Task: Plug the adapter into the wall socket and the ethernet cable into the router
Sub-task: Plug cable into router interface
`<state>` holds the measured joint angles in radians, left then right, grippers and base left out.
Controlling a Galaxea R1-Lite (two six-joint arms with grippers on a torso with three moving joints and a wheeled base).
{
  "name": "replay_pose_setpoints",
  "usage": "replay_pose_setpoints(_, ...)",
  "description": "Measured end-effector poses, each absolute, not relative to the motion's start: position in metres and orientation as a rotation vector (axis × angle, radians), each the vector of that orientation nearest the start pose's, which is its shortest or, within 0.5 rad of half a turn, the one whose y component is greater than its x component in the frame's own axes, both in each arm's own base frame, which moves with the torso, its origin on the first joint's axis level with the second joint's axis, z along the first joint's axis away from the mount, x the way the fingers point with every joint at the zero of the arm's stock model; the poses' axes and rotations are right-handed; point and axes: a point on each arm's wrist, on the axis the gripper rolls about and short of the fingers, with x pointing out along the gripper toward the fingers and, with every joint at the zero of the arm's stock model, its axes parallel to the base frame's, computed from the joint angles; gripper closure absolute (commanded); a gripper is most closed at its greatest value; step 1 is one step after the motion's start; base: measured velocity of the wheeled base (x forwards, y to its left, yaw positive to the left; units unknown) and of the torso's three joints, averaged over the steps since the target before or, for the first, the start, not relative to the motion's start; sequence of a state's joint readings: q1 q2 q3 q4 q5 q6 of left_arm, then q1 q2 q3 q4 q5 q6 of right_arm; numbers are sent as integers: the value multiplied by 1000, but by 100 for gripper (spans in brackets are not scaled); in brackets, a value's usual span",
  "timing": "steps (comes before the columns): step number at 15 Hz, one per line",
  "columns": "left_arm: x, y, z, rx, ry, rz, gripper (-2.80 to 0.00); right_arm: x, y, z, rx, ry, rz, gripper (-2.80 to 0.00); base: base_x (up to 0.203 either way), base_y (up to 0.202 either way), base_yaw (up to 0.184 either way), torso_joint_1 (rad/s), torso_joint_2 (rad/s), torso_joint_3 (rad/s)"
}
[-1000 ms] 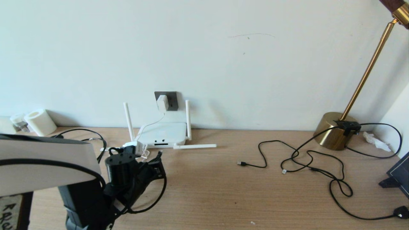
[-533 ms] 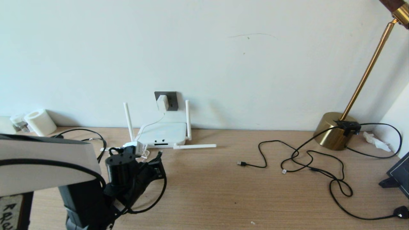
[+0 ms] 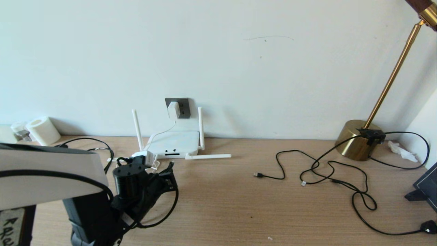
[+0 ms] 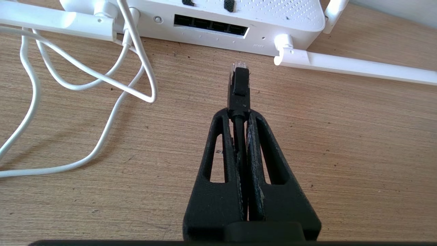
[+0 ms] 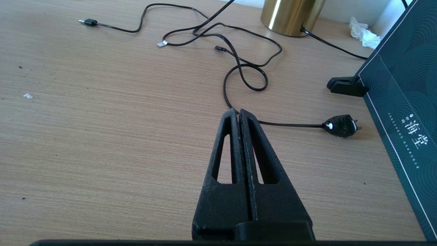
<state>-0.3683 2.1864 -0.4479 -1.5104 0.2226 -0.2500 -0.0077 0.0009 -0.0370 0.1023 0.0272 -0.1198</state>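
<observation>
The white adapter (image 3: 173, 110) sits in the dark grey wall socket (image 3: 183, 108), and its thin cord drops to the white router (image 3: 174, 142) below. My left gripper (image 4: 238, 112) is shut on the black ethernet cable just behind its clear-tipped plug (image 4: 238, 85). The plug hangs a short way in front of the router's (image 4: 273, 20) dark row of ports (image 4: 210, 26) and points at them without touching. In the head view the left gripper (image 3: 168, 172) is just in front of the router. My right gripper (image 5: 238, 112) is shut and empty above the table.
Loops of white cord (image 4: 102, 77) lie beside the held plug. Two router antennas (image 4: 358, 65) lie flat on the table. Thin black cables (image 3: 327, 171) trail to a brass lamp base (image 3: 356, 138). A dark box (image 5: 403, 102) stands at the right edge, a paper roll (image 3: 42, 130) far left.
</observation>
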Motion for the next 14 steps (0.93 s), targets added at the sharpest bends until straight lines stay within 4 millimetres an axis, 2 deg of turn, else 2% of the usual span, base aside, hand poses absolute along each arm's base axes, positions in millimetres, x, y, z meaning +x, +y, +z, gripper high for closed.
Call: replay_pose_setpoints(14, 300, -110, 38, -184, 227, -118, 0, -26, 1, 75, -119, 65, 24, 0, 0, 0, 0, 0, 0, 0)
